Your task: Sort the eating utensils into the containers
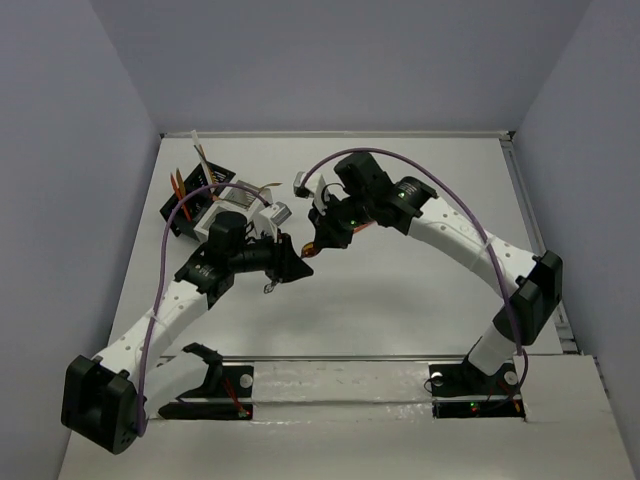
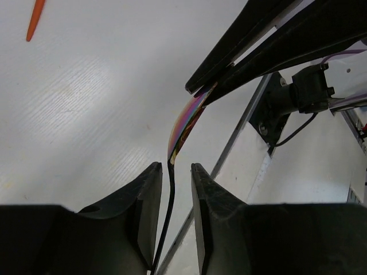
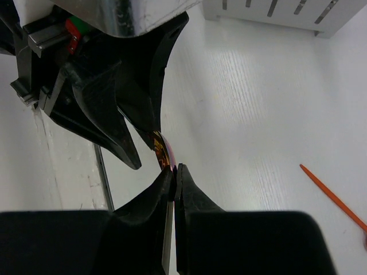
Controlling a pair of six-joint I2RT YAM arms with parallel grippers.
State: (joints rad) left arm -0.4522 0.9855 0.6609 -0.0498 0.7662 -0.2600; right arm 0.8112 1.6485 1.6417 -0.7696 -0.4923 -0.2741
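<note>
An iridescent utensil (image 2: 184, 120) with a thin dark handle is held in the air between my two grippers. My right gripper (image 3: 175, 168) is shut on its coloured end (image 3: 162, 150). My left gripper (image 2: 174, 167) is open, and the handle runs between its jaws, close to the left finger. In the top view the two grippers meet mid-table, left (image 1: 295, 262) and right (image 1: 318, 240). The black caddy (image 1: 192, 212) and the white caddy (image 1: 252, 198) stand at the back left and hold several utensils. The white caddy also shows in the right wrist view (image 3: 275, 11).
An orange-red stick (image 2: 35, 20) lies loose on the white table and also shows in the right wrist view (image 3: 332, 197). A metal rail (image 2: 229, 149) runs along the table's near edge by the right arm's base (image 1: 470, 380).
</note>
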